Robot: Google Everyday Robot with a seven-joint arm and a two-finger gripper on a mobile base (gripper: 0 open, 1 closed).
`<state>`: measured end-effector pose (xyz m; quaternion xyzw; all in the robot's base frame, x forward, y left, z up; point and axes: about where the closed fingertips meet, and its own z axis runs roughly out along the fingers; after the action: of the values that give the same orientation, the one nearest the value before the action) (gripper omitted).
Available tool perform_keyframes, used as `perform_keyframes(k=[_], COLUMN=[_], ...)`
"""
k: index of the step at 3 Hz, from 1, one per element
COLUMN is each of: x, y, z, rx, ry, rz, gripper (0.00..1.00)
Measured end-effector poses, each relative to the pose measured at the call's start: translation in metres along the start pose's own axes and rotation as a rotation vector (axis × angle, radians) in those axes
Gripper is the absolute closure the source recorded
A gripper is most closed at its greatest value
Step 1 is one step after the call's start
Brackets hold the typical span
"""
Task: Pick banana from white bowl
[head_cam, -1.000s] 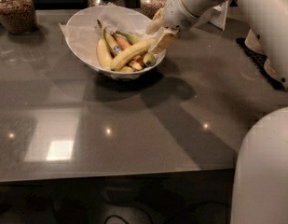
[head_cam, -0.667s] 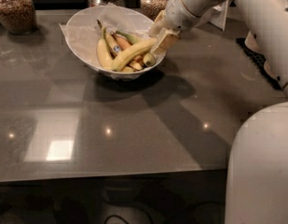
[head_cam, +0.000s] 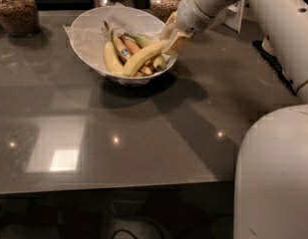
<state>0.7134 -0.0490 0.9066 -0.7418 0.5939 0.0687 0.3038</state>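
The pincer point(head_cam: 174, 40) is hanging over the right rim of the bowl point(head_cam: 93, 62), pinching the right end of the banana point(head_cam: 143, 58) between its pale pads. The banana is lying slantwise inside the bowl, its left end resting low on the pile and its gripped end raised towards the rim, so it is not yet clear of the bowl. Beneath it, two or three other bananas point(head_cam: 113, 59) are touching it along its underside. To do this step well, the arm point(head_cam: 208, 4) is probably best rising straight up, and slowly, since a grip at one end is leaving the long free part to swing and pivot. A sideways pull risks dragging the neighbours or tipping the bowl on the table point(head_cam: 143, 133). The crinkled paper point(head_cam: 81, 34) may also be catching on the low end, so the lift should be continuing until that end is hanging free above the rim before any move away.
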Motion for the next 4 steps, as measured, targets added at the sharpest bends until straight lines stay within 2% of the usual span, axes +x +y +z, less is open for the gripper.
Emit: perform_keyframes(k=[1,2,4], x=[0.0,-0.01,-0.016], y=[0.0,-0.004,0.0], z=[0.0,-0.01,-0.054], rx=[0.0,0.036,0.163], ry=[0.0,-0.02,-0.064], rz=[0.0,0.007,0.09], gripper=[0.96,1.0,1.0])
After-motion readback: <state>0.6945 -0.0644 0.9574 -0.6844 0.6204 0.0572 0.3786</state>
